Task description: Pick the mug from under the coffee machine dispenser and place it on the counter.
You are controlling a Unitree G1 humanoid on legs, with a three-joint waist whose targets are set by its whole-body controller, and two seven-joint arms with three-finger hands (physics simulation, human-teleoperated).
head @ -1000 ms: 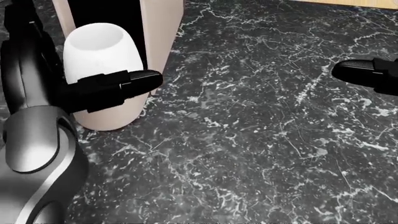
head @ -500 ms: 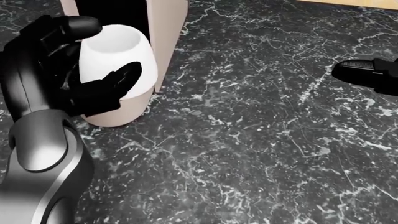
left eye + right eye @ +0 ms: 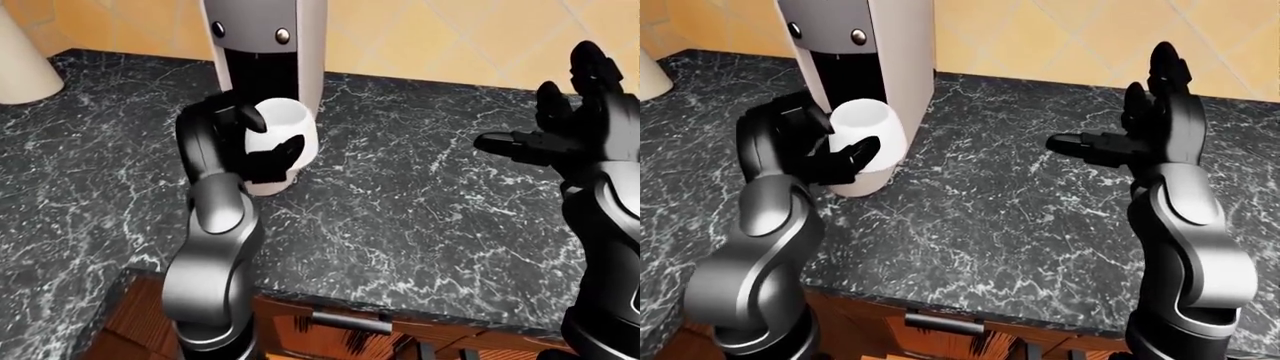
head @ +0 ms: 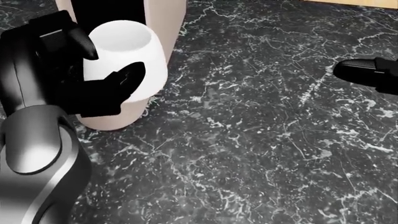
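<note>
my left hand [image 4: 74, 74] wrapped round white mug [image 4: 127, 58], fingers closed on it at coffee machine [image 3: 865, 45] base, 10 o'clock in head view. my right hand [image 3: 1145, 131] spread wide, raised over dark marble counter [image 4: 261, 140], 3 o'clock.

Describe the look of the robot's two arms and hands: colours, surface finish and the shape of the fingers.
Both arms are glossy silver-grey shells, rounded and bulbous, darkening to black toward the wrists. The left hand and right hand are matte black, with thick, blocky, segmented fingers ending in rounded tips. No cables, sleeves or markings show.
</note>
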